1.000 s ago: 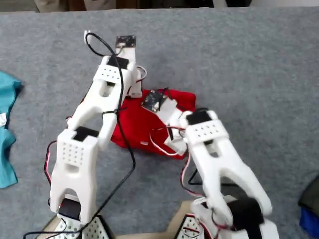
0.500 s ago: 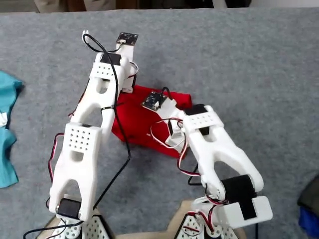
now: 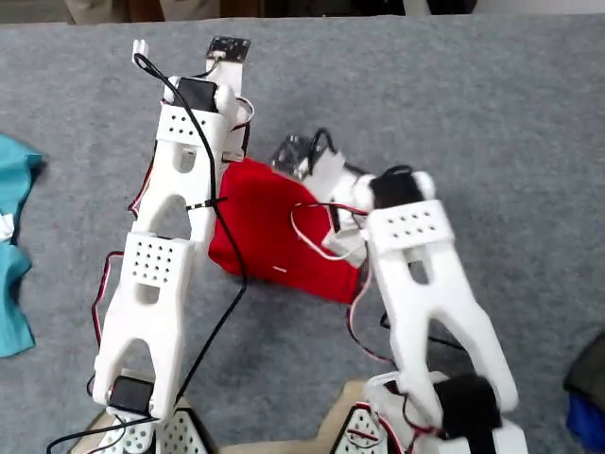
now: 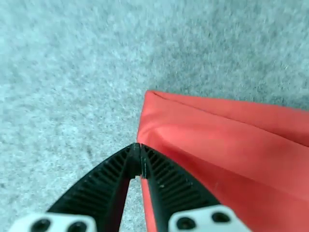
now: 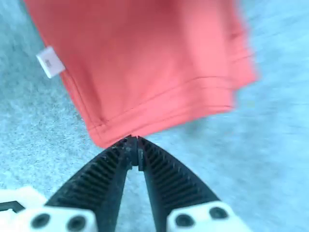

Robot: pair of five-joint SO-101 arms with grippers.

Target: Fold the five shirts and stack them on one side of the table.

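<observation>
A folded red shirt (image 3: 265,227) lies on the grey table (image 3: 473,113) between the two arms. My left gripper (image 3: 233,161) is at the shirt's far left corner, and in the left wrist view the left gripper (image 4: 137,157) is shut on the edge of the red shirt (image 4: 217,140). My right gripper (image 3: 288,175) is at the shirt's near right corner. In the right wrist view the right gripper (image 5: 134,145) is shut on a hemmed corner of the red shirt (image 5: 145,63), which carries a small white tag (image 5: 49,62).
A teal shirt (image 3: 11,246) lies crumpled at the table's left edge. A dark and blue piece of cloth (image 3: 586,388) sits at the right edge near the front. Open grey table stretches across the far side and to the right.
Both grippers have moved toward the far side of the table with the red shirt's edge. The shirt's far edge has shifted that way and the cloth now lies flatter.
</observation>
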